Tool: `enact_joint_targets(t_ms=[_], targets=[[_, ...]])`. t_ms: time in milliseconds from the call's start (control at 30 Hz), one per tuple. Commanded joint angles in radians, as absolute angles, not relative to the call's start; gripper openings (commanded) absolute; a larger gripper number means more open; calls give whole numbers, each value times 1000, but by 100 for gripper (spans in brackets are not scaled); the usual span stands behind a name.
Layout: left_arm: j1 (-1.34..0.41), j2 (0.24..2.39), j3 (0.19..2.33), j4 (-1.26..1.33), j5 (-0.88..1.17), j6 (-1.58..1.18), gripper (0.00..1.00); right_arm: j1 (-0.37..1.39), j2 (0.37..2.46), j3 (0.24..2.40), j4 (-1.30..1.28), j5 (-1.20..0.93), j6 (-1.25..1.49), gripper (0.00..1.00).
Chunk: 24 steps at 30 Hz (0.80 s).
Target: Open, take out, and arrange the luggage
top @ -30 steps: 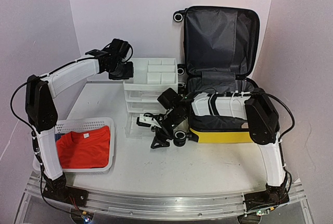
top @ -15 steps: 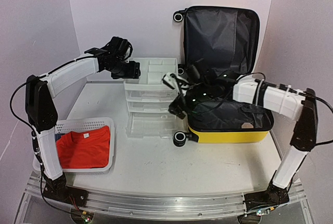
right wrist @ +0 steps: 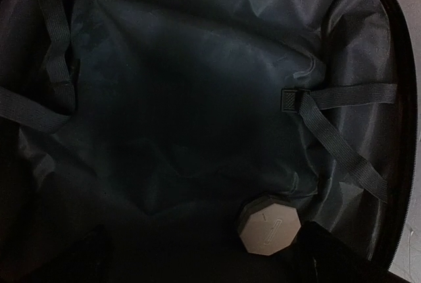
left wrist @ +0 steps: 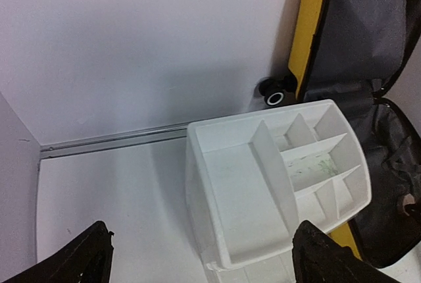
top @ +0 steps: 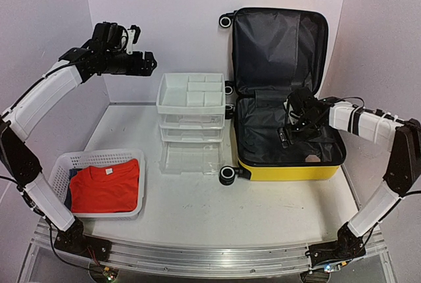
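The yellow luggage (top: 289, 172) is being seen lying open at the 3 o'clock side of the table (top: 230, 214). Its lid is being stood up against the back wall at 12 o'clock, and its dark grey inside is being shown to the top camera.

The right gripper (top: 289, 135) is being held over the lower half of the luggage. Its two fingers are being kept spread wide apart, and nothing is being pinched. In the right wrist view, a small tan eight-sided thing (right wrist: 268, 225) is being seen lying on the grey lining, toward 5 o'clock, near a grey strap (right wrist: 342, 138).

The left gripper (top: 146, 64) is being held high up at 10 o'clock, well apart from the luggage. Its fingers are also being kept spread wide, with nothing between them.

A white drawer unit (top: 191, 108) is being seen just beside the luggage, at its 9 o'clock side. A red shirt (top: 105, 187) is being held in a white basket (top: 99, 158) at 8 o'clock.
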<state>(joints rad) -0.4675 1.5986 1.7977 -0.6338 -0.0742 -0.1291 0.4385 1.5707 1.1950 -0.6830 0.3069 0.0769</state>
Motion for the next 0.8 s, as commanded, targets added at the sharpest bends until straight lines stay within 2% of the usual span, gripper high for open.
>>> enact_joint_targets(t_ms=[0,133,367,467,600,767], targets=[[-446,1579,1769,-598,-294,-80,98,393,1605,1236,-714,272,128,98],[-436,1574,1733,-611,-349,-70,99,325,1698,1352,-904,219,143,98],[-385,1550,1706,-679,-355,-277,99,249,1817,1530,-1240,196,198,98],[-364,1559,1706,-681,-369,-316,99,165,1830,1551,-1290,128,265,98],[-348,1598,1735,-690,-358,-320,99,143,1886,1575,-1324,41,295,98],[-341,1640,1792,-726,-331,-316,99,135,1939,1546,-1331,95,324,98]])
